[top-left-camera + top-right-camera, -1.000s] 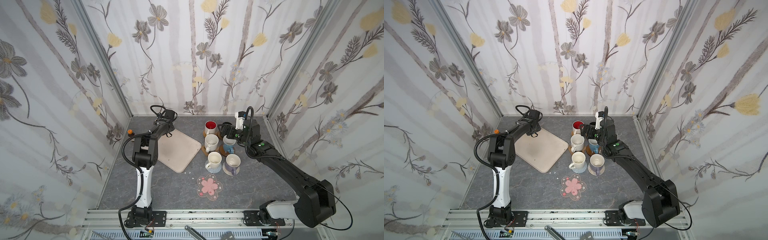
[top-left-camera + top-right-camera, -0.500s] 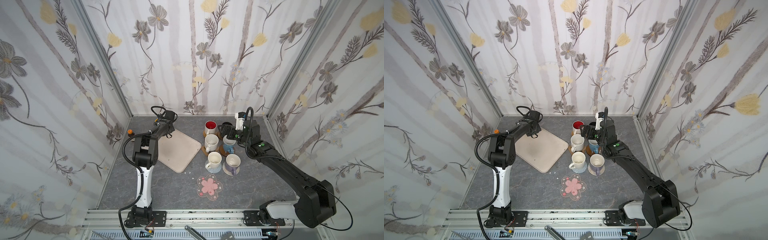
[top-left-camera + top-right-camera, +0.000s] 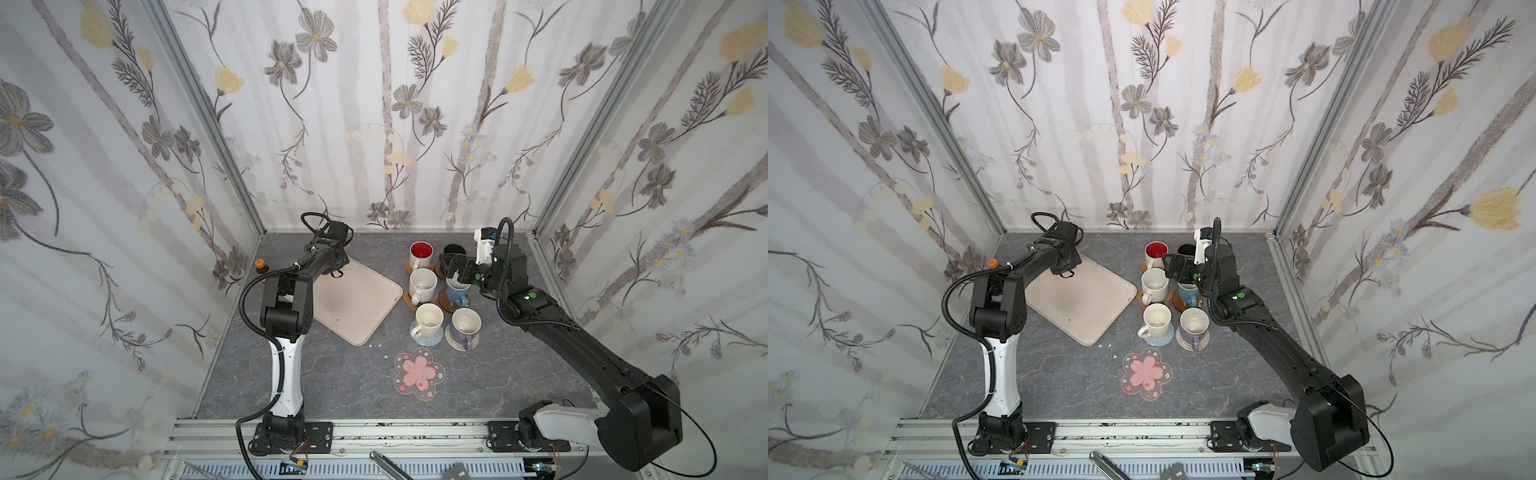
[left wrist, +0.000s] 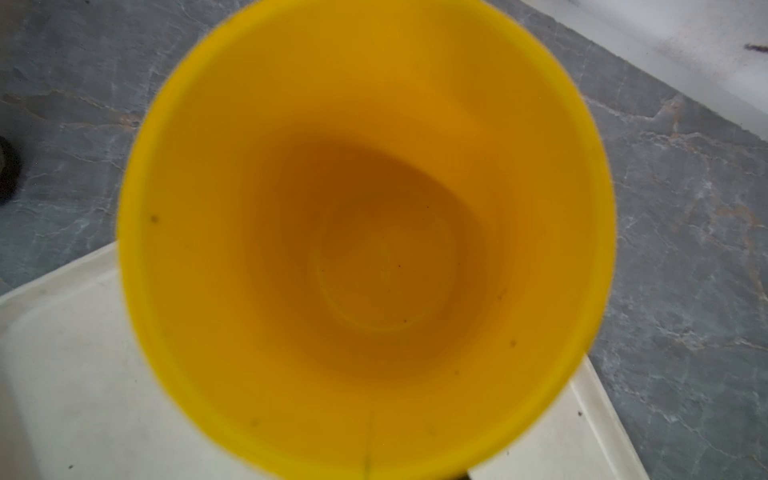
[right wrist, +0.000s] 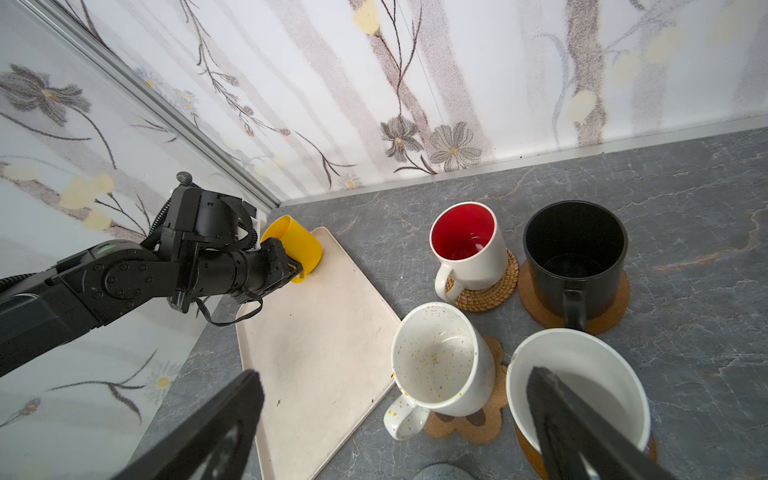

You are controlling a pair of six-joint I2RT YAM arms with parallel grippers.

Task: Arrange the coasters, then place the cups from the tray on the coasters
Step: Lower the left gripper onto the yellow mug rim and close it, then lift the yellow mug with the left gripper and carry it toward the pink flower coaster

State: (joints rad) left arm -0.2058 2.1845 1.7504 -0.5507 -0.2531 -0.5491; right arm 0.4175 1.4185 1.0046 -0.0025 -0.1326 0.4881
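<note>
Left gripper (image 5: 296, 269) tighter on one yellow mug (image 5: 297, 243); six on coasters (image 5: 494, 297)

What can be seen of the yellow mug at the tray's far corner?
The yellow mug is plain, glossy and ceramic-looking, with a single loop handle. Its inside is empty apart from a few dark specks. It is mouth up at the far corner of the beige tray; whether it leans slightly cannot be told. The left gripper is closed on its handle. Both top views hide it under that arm's wrist.
</note>
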